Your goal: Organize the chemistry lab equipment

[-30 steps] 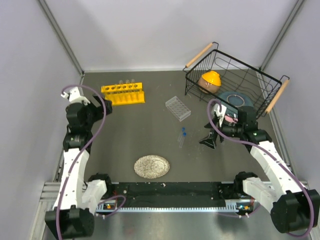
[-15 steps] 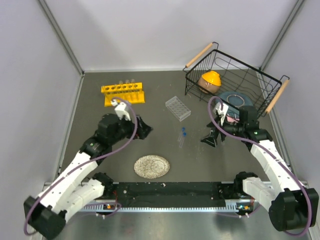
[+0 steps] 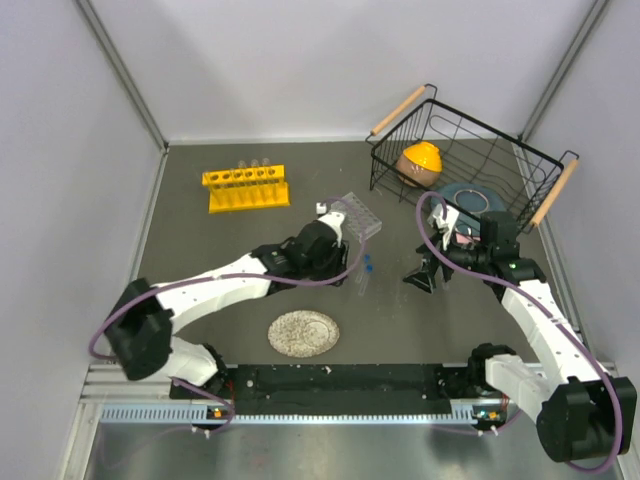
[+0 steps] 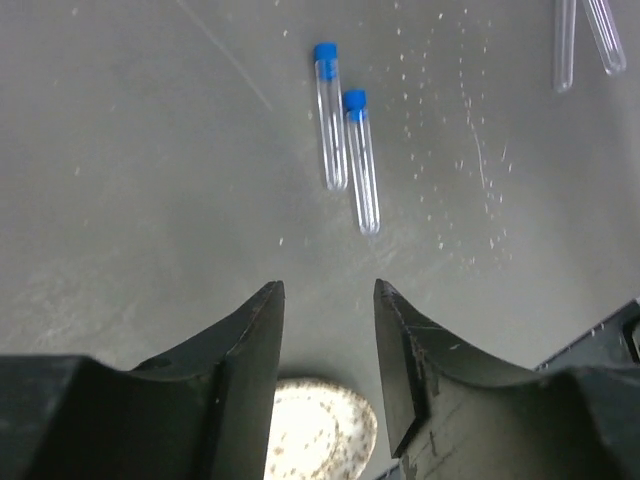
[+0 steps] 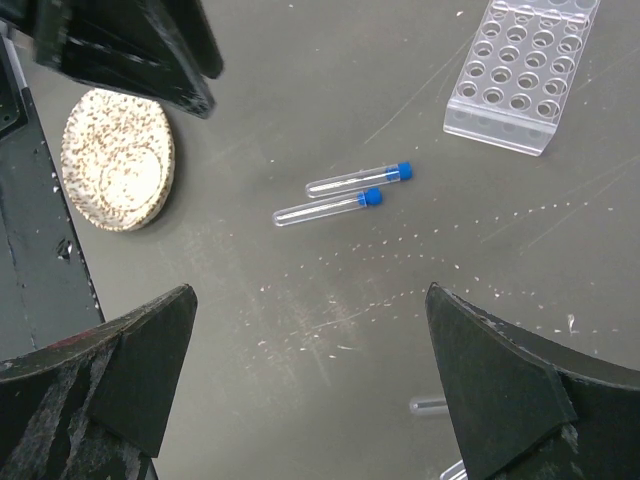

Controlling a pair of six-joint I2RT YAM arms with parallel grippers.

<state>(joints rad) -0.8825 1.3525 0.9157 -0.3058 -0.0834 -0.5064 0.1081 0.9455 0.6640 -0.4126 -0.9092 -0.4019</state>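
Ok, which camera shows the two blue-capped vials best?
Left wrist: both blue-capped vials lie whole and largest, side by side, ahead of the left hand. Right wrist shows them whole but smaller. Top external shows only tiny blue specks near that hand.

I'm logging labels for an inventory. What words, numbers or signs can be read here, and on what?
None: no text can be read in any view.
The blue-capped vials, clear grid rack, yellow rack and plate show no markings at all.
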